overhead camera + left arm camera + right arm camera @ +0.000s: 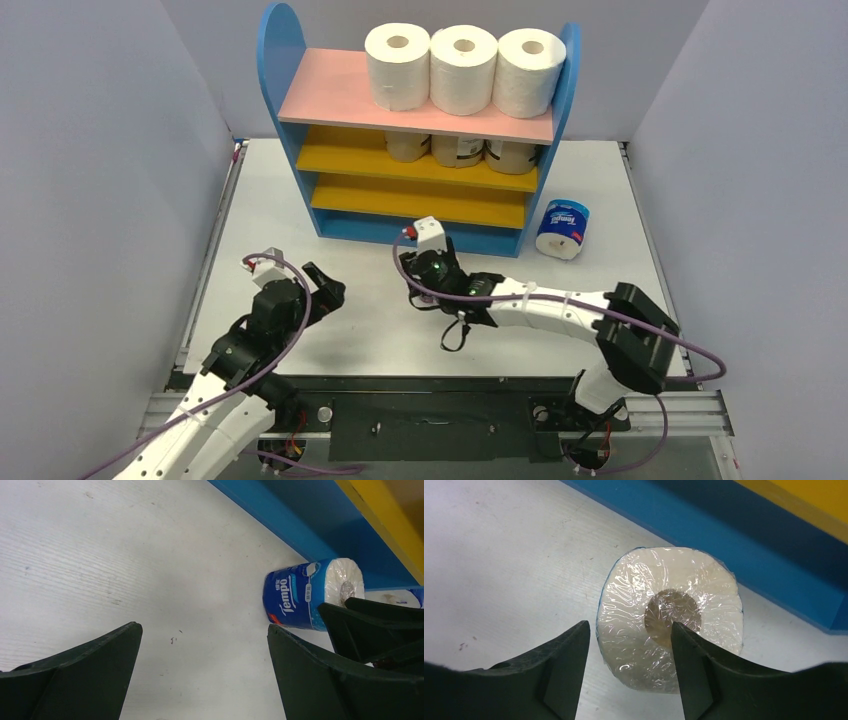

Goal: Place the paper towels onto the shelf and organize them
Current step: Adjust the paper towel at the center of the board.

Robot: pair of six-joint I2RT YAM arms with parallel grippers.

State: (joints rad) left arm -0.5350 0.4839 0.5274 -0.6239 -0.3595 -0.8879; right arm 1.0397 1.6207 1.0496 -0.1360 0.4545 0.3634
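Blue-wrapped roll (292,597), standing on end just before the shelf (310,530) base, carried white "Tempo" script on its wrapper; the smaller print alongside was unreadable. Second blue roll (563,230), right of the shelf, showed the same script, faint. Dark labels on the tan rolls (457,150) in the shelf were illegible.

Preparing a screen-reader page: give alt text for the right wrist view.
A plastic-wrapped paper towel roll stands on end on the table, with the right tool open astride its wall. The blue base of the shelf runs behind it.
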